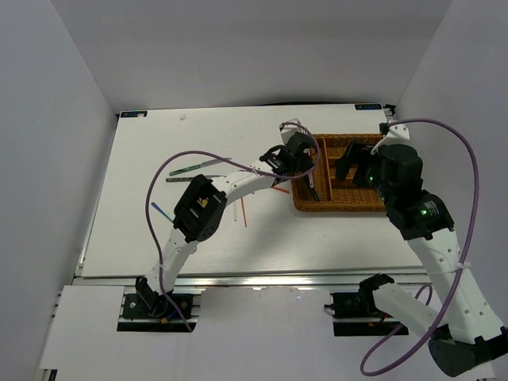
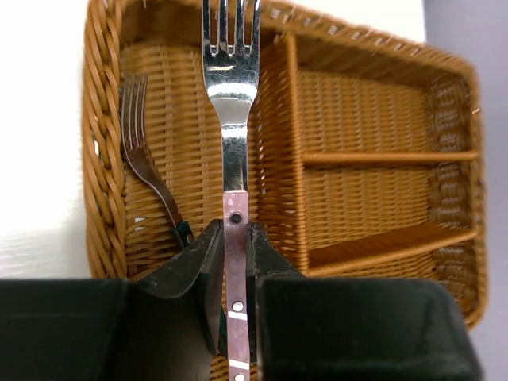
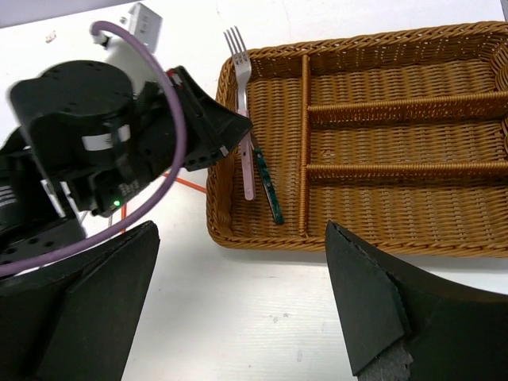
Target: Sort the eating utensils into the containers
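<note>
My left gripper (image 2: 235,262) is shut on the pink handle of a silver fork (image 2: 231,87). It holds the fork over the long crosswise section at the left end of the brown wicker tray (image 2: 99,159). A second fork (image 2: 145,163) with a dark green handle lies in that section. In the right wrist view the held fork (image 3: 240,75) and the green handle (image 3: 270,190) lie side by side. My right gripper (image 3: 238,309) is open and empty, high above the tray (image 3: 381,234). From above, the left gripper (image 1: 298,155) and right gripper (image 1: 353,163) are both at the tray (image 1: 341,205).
On the table left of the tray lie green-handled cutlery (image 1: 194,167), red chopsticks (image 1: 243,213) and a white stick (image 1: 236,213). A blue item (image 1: 161,212) lies near the left arm. Purple cables loop over both arms. The tray's three parallel slots (image 3: 397,135) hold nothing visible.
</note>
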Robot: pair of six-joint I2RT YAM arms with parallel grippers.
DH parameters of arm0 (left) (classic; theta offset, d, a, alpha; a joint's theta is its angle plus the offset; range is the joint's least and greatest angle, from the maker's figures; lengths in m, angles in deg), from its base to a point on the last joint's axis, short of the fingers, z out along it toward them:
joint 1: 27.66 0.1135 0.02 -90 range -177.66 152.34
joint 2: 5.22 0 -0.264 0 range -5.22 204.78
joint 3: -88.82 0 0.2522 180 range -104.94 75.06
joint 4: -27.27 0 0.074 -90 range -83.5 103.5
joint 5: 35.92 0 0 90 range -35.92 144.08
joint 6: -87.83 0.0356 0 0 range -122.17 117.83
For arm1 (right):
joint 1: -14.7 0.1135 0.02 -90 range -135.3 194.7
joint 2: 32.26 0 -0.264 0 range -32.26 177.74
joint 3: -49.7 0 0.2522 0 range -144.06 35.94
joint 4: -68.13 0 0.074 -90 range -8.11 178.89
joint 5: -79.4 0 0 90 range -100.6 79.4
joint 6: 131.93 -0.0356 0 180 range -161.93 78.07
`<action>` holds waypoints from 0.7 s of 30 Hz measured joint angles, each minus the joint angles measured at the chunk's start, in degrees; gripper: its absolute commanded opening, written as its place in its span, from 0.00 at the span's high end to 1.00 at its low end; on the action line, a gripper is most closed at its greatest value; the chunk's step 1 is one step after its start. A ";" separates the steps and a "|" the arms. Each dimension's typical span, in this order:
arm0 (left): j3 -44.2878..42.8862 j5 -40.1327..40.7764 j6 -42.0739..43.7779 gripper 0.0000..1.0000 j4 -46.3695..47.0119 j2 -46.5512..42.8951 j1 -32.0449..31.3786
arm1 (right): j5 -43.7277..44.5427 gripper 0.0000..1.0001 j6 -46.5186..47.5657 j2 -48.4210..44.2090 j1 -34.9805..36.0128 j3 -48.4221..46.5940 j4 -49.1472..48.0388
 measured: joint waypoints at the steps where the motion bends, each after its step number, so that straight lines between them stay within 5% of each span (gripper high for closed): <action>1: -0.20 -0.39 0.02 0.75 -0.04 0.63 -0.07 | 0.00 0.11 0.09 0.00 0.00 0.02 0.13; 13: 1.49 -2.38 1.68 0.23 -1.97 -0.74 -0.17 | -1.11 0.11 0.66 0.90 0.00 1.66 0.46; 14: 2.08 -2.21 1.88 0.11 -2.40 -1.81 -0.20 | -1.31 0.11 0.68 1.03 0.00 1.66 0.42; 21: 6.88 6.27 4.55 0.02 -11.26 -16.31 0.07 | -9.81 0.11 2.91 3.15 -0.02 1.92 -1.25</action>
